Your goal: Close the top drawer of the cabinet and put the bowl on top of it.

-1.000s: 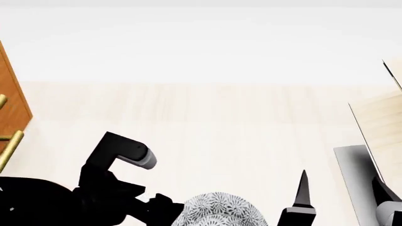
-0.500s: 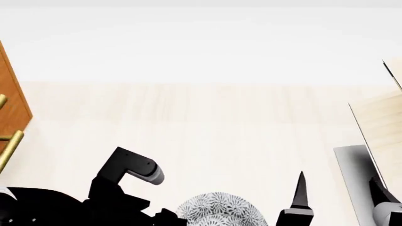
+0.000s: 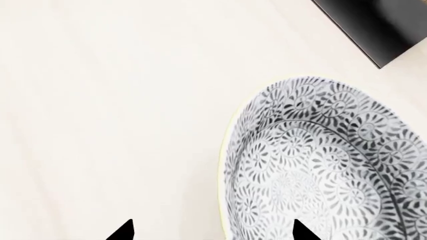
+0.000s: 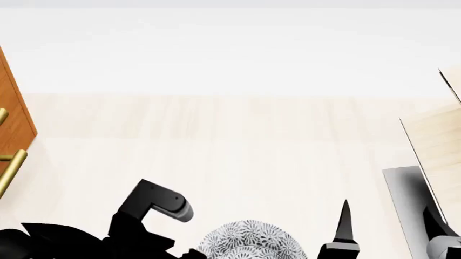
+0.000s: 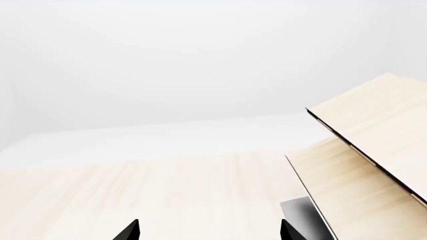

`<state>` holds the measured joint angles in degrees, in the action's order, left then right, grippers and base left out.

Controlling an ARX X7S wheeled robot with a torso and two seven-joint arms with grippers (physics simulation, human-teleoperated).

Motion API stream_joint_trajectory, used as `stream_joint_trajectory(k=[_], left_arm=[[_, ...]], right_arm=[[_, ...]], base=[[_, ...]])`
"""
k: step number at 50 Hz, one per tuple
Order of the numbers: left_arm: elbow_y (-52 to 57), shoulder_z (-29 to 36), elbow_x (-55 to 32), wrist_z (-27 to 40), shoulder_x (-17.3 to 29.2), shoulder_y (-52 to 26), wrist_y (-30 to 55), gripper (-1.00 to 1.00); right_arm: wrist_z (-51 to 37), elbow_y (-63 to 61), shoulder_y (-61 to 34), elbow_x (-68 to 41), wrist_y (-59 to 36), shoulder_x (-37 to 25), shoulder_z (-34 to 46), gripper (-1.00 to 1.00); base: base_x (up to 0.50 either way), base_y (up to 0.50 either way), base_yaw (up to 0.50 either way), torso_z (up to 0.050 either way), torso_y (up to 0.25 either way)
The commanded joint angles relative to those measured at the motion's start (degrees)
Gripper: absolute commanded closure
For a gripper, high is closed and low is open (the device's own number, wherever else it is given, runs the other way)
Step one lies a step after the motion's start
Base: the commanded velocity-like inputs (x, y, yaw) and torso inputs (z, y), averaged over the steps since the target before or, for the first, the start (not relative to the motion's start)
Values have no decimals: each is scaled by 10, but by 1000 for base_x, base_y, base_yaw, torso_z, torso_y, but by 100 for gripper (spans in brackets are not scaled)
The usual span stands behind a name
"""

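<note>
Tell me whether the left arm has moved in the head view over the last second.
Yes. Against the unmoved bowl, the left arm has shifted toward the bowl and lower in the head view, its grey-tipped link now nearer the bowl's rim.

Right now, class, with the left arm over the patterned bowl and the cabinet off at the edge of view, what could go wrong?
1. In the left wrist view the left gripper has its jaws astride the bowl rim; a thin rim pinch could let the bowl tip or slip.
2. The cabinet shows only as a sliver at the head view's left edge, so the carry there may be poorly seen.
3. The right gripper hangs near the light-wood rack and could knock it.
</note>
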<state>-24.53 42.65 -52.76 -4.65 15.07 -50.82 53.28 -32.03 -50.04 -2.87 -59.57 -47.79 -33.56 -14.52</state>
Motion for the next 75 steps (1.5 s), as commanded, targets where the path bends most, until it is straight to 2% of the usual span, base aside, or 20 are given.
stream_joint_trajectory(k=[1, 25, 40, 41, 66, 75], left_arm=[[-20, 11, 10, -12, -7, 0, -13, -100], [-83, 35, 33, -46, -32, -3, -45, -100], [-85, 31, 28, -45, -34, -1, -51, -100], [-77, 26, 26, -42, -32, 3, -58, 100], [-37, 20, 17, -27, -13, 16, -60, 100], [26, 6, -7, -1, 8, 17, -35, 100]], right_arm=[[1, 2, 3, 4, 4, 0, 4, -100], [18, 23, 10, 29, 21, 4, 19, -100], [9, 18, 8, 18, 18, -1, 18, -100], [11, 20, 9, 21, 20, 0, 19, -100], [12, 24, 11, 27, 29, 1, 29, -100], [10, 22, 13, 24, 30, -1, 28, -100]], base=[[0, 0, 0, 0, 0], [0, 0, 0, 0, 0], [0, 0, 0, 0, 0], [0, 0, 0, 0, 0], [0, 0, 0, 0, 0], [0, 0, 0, 0, 0]])
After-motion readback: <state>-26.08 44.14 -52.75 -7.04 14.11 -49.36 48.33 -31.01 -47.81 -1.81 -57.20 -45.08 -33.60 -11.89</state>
